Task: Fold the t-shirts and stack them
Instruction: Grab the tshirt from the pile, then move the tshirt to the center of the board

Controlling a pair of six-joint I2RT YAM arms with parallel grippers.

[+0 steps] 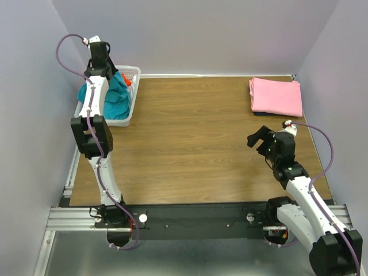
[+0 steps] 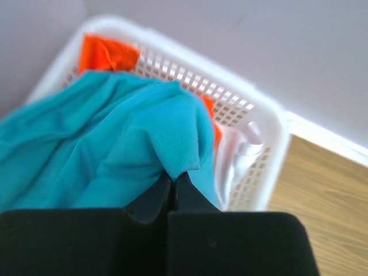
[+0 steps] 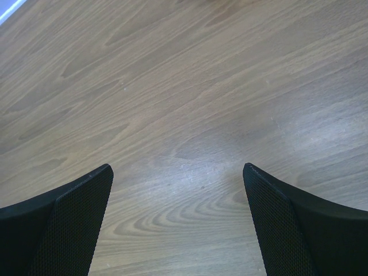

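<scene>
Teal t-shirt (image 2: 115,144) pinched at a fold by clenched left fingers (image 2: 155,201) above basket (image 2: 253,115) — judged soft, light, limp, likely to drape; right fingers (image 3: 69,224) spread, holding nothing

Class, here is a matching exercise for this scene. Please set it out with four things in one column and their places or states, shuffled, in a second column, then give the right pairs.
Column one
1. teal t-shirt
2. pink t-shirt
3. orange-red t-shirt
4. right gripper

Column two
A. open above bare table
B. lying unheld in the white basket
C. pinched by the left gripper
D. folded at the table's far right corner

Pairs: 1-C, 2-D, 3-B, 4-A
</scene>
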